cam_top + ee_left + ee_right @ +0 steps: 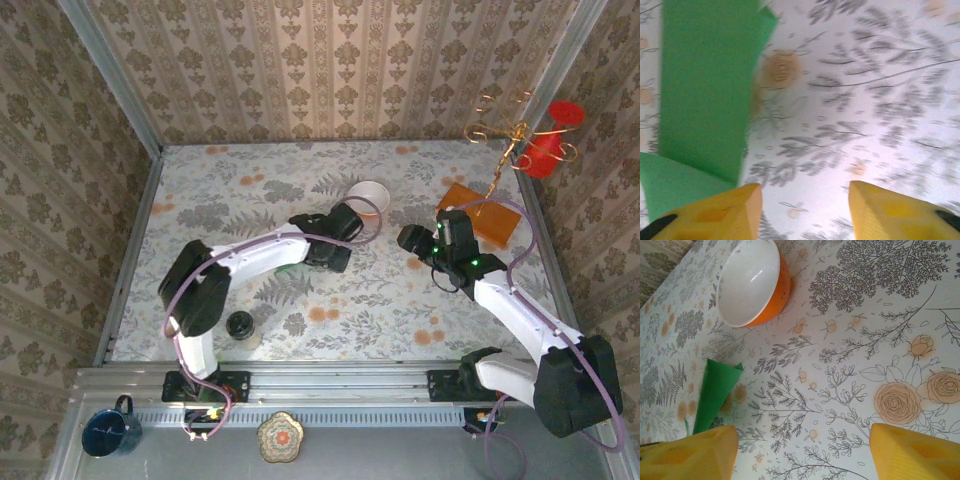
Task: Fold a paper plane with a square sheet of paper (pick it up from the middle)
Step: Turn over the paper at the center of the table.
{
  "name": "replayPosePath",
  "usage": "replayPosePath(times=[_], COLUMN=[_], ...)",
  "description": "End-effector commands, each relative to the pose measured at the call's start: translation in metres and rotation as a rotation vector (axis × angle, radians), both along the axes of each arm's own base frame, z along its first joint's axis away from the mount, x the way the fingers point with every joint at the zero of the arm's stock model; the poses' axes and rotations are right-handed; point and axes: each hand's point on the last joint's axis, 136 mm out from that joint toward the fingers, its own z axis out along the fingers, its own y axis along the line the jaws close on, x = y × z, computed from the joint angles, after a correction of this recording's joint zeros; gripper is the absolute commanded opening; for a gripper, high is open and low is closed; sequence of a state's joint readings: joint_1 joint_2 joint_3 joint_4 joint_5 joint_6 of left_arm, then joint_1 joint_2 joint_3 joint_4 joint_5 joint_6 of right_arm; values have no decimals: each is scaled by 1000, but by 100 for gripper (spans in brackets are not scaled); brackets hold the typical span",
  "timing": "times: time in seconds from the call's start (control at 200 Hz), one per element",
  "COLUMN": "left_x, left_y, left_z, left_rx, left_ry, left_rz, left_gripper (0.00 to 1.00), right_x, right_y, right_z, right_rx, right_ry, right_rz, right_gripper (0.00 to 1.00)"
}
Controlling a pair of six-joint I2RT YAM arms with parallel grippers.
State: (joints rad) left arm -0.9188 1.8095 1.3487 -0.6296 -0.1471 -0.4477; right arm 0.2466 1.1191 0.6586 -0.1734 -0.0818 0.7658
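The green paper [705, 90] lies on the floral tablecloth, folded into a narrow long shape with layered flaps. In the left wrist view it sits just left of my left gripper [805, 192], whose yellow fingers stand apart with only tablecloth between them. In the top view the left gripper [335, 235] hovers mid-table near the bowl, and the arm covers most of the paper. The right gripper [802, 435] is open and empty; the green paper [715, 392] lies beyond its left finger. From above, the right gripper [415, 240] faces the left one across a small gap.
A white bowl with an orange outside [368, 195] [747, 280] stands just behind the grippers. An orange-brown wooden board [480, 212] lies at the right. A dark jar [240, 325] stands near the front left. A gold stand with red cups [520, 135] occupies the back right corner.
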Motion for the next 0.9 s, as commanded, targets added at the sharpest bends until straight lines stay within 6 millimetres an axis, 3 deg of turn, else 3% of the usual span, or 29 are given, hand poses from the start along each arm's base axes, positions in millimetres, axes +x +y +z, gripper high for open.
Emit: replayPosePath(times=[0.0, 0.1, 0.185, 0.305, 0.745, 0.895], left_x=[-12, 1, 13, 24, 69, 68], left_y=[-10, 9, 32, 49, 70, 73], left_z=[18, 24, 17, 7, -37, -51], left_rx=[-212, -341, -413, -476, -406, -391], left_ry=[94, 128, 170, 218, 195, 227], left_rz=[14, 89, 170, 219, 282, 310], left_gripper=[56, 61, 63, 63, 61, 59], right_x=[2, 3, 3, 4, 4, 2], right_y=[1, 6, 9, 13, 24, 26], right_z=[-7, -9, -10, -12, -22, -27], right_rx=[15, 34, 56, 75, 131, 148], right_ry=[5, 2, -4, -1, 27, 42], right_rz=[-1, 20, 27, 34, 57, 56], right_gripper=[73, 74, 74, 75, 75, 74])
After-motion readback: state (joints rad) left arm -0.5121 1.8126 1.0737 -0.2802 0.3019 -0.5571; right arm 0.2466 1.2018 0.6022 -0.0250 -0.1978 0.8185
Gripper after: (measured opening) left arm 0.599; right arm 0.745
